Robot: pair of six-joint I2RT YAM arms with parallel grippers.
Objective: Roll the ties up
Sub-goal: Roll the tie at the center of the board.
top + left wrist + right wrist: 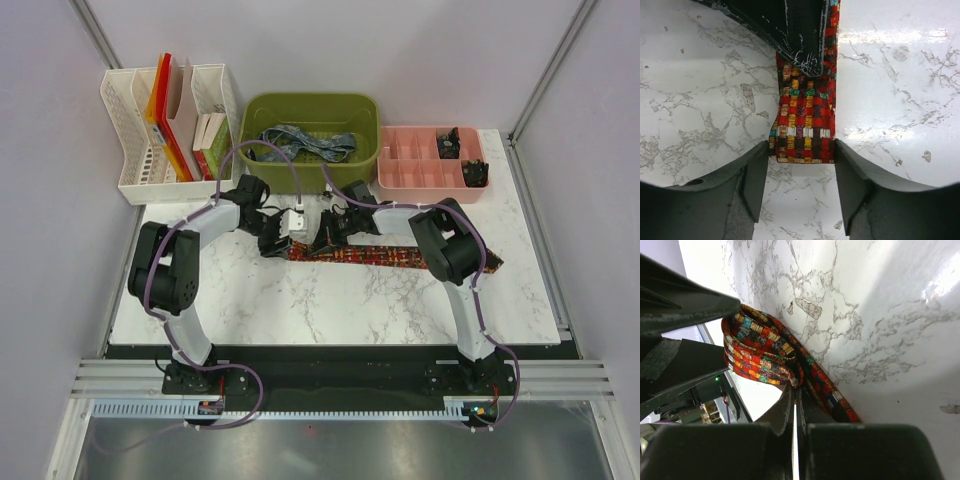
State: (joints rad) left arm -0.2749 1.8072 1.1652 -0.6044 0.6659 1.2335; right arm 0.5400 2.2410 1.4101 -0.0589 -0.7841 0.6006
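Two ties. Top view: red patterned tie (400, 260) lies flat from table (300, 310) centre toward 3 o'clock. Blue-grey tie (310, 143) sits in green bin (310, 100) at 12 o'clock, not yet rolled.
Left wrist: left gripper (801, 165) open, jaws flanking the red tie's end.
Right wrist: right gripper (794, 405) closed, tips against a few loose coils.
Rolling looks barely begun.

Left arm (215, 222): white links, black joints
Right arm (470, 310): same white and black
Cables (268, 145): purple, looped
Left gripper (801, 150): dark grey jaws

Marble table (330, 300): red tie (385, 259), tub (310, 99), tray (430, 194)
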